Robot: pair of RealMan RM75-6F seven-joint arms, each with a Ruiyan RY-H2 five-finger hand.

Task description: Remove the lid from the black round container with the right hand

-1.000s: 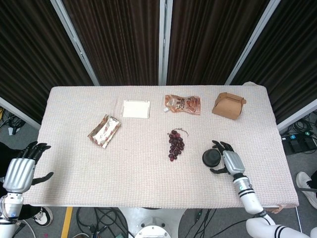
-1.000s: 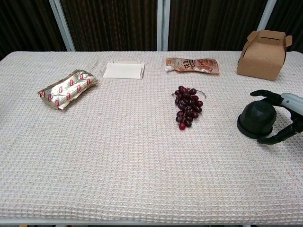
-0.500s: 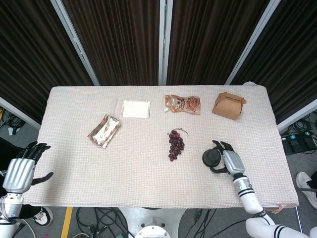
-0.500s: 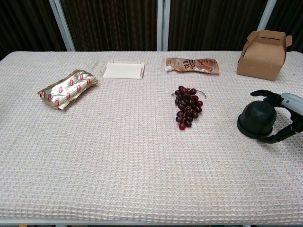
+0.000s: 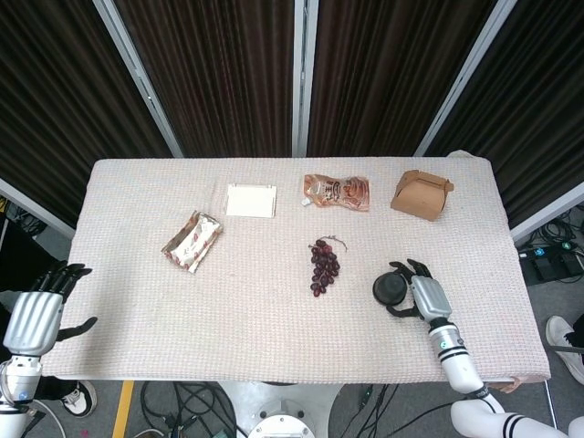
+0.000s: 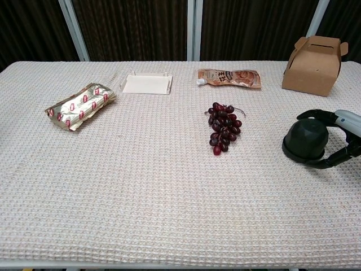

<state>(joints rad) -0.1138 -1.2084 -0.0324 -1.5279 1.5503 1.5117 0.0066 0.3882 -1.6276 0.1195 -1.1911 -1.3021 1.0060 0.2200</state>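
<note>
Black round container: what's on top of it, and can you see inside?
Its domed lid is still on the black round container, with the right robot hand curled around it. The inside is covered and cannot be seen.

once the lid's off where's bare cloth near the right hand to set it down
Bare cloth lies in front of the black round container, toward the near table edge, and between it and the grapes. The cardboard box stands behind it with a strip of cloth between. The right hand fills the container's right side.
</note>
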